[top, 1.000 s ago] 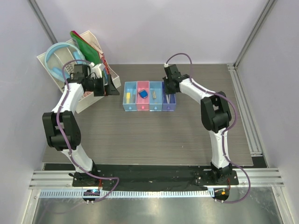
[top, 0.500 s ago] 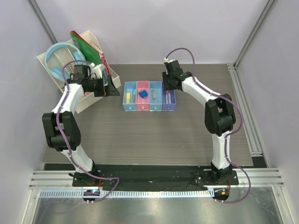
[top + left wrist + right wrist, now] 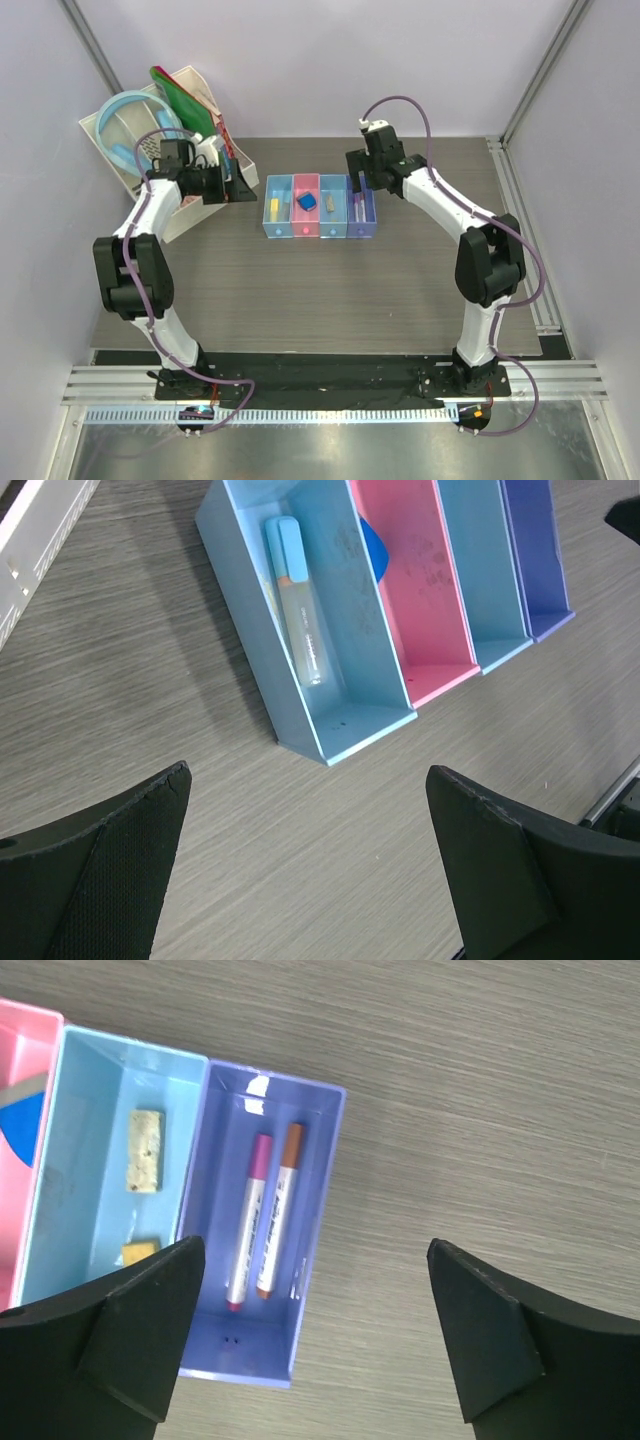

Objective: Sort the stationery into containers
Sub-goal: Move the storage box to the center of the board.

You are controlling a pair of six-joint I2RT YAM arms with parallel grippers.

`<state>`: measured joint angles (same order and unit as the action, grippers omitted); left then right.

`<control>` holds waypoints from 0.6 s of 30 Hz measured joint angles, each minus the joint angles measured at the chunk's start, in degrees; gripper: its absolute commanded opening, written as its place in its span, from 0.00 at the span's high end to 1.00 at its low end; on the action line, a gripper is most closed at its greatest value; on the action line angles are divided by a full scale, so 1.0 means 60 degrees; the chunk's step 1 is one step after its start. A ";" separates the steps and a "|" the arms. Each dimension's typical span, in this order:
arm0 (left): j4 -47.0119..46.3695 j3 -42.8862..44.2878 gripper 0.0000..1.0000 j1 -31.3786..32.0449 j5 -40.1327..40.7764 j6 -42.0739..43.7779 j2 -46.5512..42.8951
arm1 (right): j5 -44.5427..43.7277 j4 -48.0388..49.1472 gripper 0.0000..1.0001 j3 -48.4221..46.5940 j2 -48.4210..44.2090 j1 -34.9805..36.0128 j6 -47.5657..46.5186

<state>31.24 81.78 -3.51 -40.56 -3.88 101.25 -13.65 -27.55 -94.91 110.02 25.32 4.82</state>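
Observation:
The containers (image 3: 320,207) are a row of joined bins: light blue, pink, light blue, purple. A light-blue-and-white tube (image 3: 298,615) lies in the first bin (image 3: 345,695). In the pink bin (image 3: 306,222) is a blue eraser (image 3: 307,201). The third bin (image 3: 90,1160) holds a tan piece (image 3: 146,1150) and a yellow piece (image 3: 140,1252). Two pens, magenta-capped (image 3: 248,1222) and orange-capped (image 3: 278,1210), lie in the purple bin (image 3: 310,1210). My right gripper (image 3: 315,1248) hovers open and empty over that bin's right edge. To the left of the row, my left gripper (image 3: 308,773) is open and empty above the table.
A white slotted rack (image 3: 185,215) stands at the back left with blue headphones (image 3: 125,120) and green and red folders (image 3: 175,90). An aluminium rail (image 3: 520,230) runs along the table's right side.
The right gripper has gone from shut to open and lifted back from the purple bin, where the pens now lie free. The left arm has hardly moved.

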 measured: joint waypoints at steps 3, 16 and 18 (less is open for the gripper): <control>-0.0200 -0.0047 0.00 0.0004 0.0025 -0.0087 0.0226 | -0.0051 0.0146 0.00 0.0401 -0.0259 -0.0117 -0.0189; -0.0688 -0.0222 0.00 0.1392 0.1450 -0.0328 0.0623 | 0.0353 0.0557 0.00 0.1144 0.0051 -0.0408 -0.0324; -0.0714 -0.0222 0.00 0.1643 0.1654 -0.0331 0.0707 | 0.0419 0.0579 0.00 0.1147 0.0153 -0.0408 -0.0328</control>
<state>26.96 80.44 6.35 -30.63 -5.87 105.49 -11.14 -24.08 -88.03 110.93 22.87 2.85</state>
